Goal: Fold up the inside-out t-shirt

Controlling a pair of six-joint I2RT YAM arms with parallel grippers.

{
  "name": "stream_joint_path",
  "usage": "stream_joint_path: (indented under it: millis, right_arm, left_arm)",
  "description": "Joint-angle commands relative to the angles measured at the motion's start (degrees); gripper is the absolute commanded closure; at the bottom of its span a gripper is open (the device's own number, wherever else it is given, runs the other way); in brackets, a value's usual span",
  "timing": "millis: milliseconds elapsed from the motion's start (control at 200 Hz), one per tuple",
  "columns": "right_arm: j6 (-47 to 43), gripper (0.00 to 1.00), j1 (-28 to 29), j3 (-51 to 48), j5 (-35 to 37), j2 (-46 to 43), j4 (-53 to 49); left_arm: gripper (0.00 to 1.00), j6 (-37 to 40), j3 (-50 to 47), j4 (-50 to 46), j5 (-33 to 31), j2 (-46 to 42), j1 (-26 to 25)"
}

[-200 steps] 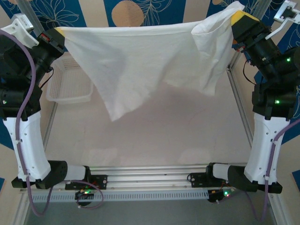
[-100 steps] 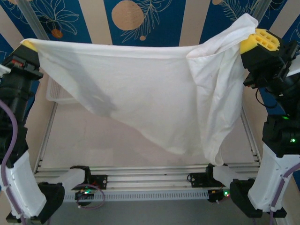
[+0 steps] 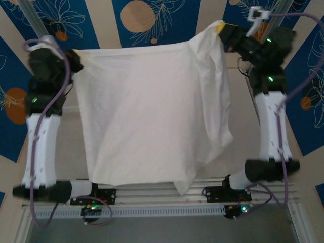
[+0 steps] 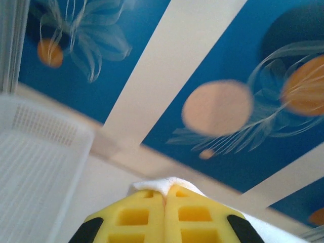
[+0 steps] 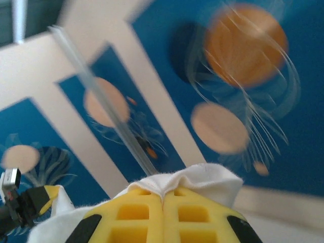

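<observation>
Left jaws and right jaws each grip a top corner of the hanging t-shirt (image 3: 147, 111). Risk: thin pinch slips; bunched right side lands creased.

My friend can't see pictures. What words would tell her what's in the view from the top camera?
A white t-shirt hangs spread out like a curtain, held up over the table. The left pincer pinches its top left corner, and the right pincer pinches the bunched-up top right corner. Behind it is a blue wall with orange circles.
</observation>
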Motion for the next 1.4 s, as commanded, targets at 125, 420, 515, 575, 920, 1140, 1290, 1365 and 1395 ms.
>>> stream_joint_path:
  millis: [125, 420, 515, 575, 920, 1140, 1290, 1365, 1395]
  right_arm:
    - [5.11, 0.39, -1.70, 29.41, 6.70, 30.13, -24.41]
    - [11.72, 0.01, -5.23, 49.83, -1.50, 44.90, -36.17]
    - [6.49, 0.01, -4.54, 35.53, 1.96, 36.38, -32.47]
    - [3.18, 0.01, -4.60, 31.16, 2.91, 32.89, -34.57]
    - [7.51, 0.14, -11.29, -36.74, 11.22, -2.80, -20.84]
    - [13.53, 0.46, -22.99, -61.36, 9.08, -10.06, -17.71]
    - [11.11, 0.31, -20.68, -62.52, 12.40, -8.92, -21.53]
    - [11.54, 0.29, -18.10, -61.40, 14.85, -6.43, -23.64]
    - [11.05, 0.29, -16.89, -61.25, 14.87, -5.14, -23.25]
  left_arm:
    - [0.69, 4.13, 6.89, 4.79, -0.10, 22.03, 0.74]
    - [0.40, 6.14, 10.73, 6.15, 4.28, 24.94, 0.41]
    - [0.41, 4.10, 6.01, 4.72, 7.27, 20.20, -0.97]
    - [0.41, 2.30, 0.85, 3.69, 8.74, 16.60, -3.25]
    - [0.43, -4.80, -32.54, 8.03, 6.50, 7.91, -23.08]
    - [0.71, -7.50, -35.21, 6.54, 2.54, 18.20, -21.56]
    - [0.79, -11.25, -35.08, 6.24, 2.34, 25.01, -16.80]
    - [0.80, -11.80, -35.24, 7.42, 2.85, 26.74, -14.25]
    - [0.80, -11.62, -35.04, 7.87, 2.75, 27.21, -13.44]
